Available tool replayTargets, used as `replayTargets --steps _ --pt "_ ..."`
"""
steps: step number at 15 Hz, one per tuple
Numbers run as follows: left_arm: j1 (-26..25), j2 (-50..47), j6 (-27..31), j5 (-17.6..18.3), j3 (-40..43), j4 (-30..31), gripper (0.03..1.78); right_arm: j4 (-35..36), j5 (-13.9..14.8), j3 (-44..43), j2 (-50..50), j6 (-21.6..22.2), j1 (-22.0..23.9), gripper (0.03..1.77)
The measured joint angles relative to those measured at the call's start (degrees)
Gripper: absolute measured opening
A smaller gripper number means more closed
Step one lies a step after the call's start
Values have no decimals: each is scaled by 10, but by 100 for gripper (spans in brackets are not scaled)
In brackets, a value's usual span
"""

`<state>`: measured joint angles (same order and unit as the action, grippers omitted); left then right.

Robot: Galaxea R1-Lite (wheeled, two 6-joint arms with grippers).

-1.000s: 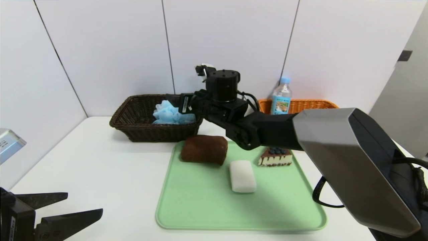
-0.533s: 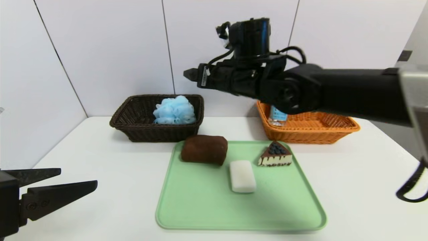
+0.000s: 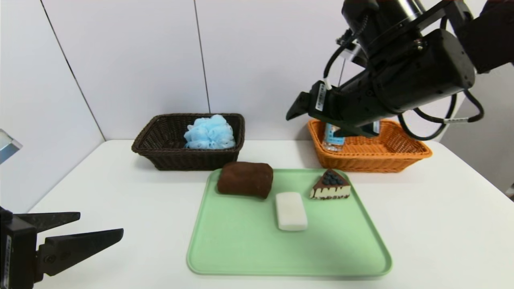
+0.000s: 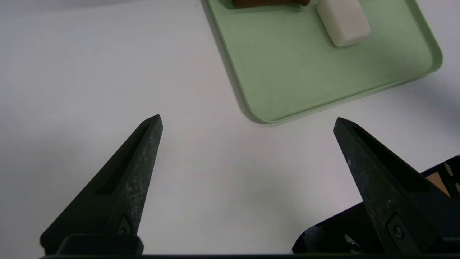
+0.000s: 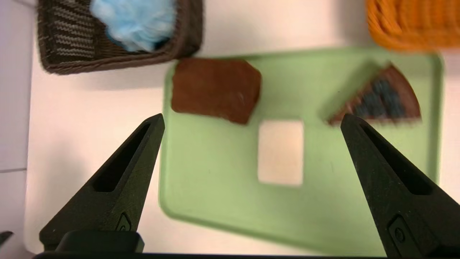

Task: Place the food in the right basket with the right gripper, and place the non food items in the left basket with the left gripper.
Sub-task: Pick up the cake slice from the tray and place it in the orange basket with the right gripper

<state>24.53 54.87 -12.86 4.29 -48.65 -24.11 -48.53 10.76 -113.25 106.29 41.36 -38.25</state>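
Observation:
A water bottle (image 3: pixel 332 138) stands in the orange right basket (image 3: pixel 369 160), partly hidden behind my right gripper (image 3: pixel 317 116). That gripper hangs open and empty, high above the tray's far right. On the tray lie the cake slice (image 3: pixel 330 186), the white soap (image 3: pixel 291 210) and the brown rolled towel (image 3: pixel 245 179). The blue pouf (image 3: pixel 209 132) sits in the dark left basket (image 3: pixel 160 154). The right wrist view looks down past the gripper (image 5: pixel 251 118) at towel (image 5: pixel 215 90), soap (image 5: pixel 281 151) and cake (image 5: pixel 381 97). My left gripper (image 3: pixel 100 224) hangs open well above the table's near left.
The light green tray (image 3: pixel 241 249) lies mid-table, its near half bare. White wall panels stand close behind both baskets. In the left wrist view my left gripper (image 4: pixel 248 119) is over bare white table just short of the tray's corner (image 4: pixel 273 115).
My right arm has swung up and to the right, from low by the dark basket to high in front of the orange one. Its jaws widened slightly. The left gripper barely shifted.

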Motion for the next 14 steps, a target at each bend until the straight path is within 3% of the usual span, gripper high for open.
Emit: replayTargets --steps 2,4,6,14 --pt "9 -8 -1 0 5 -2 169 -57 -9 0 -5 96 16 169" --pt "11 -16 -1 0 6 -3 169 -99 -41 1 1 177 39 169" --pt "12 -23 -1 1 6 -4 169 -119 -71 2 13 223 63 169" --pt "12 -32 -1 1 7 -4 169 -124 -78 15 75 257 94 170"
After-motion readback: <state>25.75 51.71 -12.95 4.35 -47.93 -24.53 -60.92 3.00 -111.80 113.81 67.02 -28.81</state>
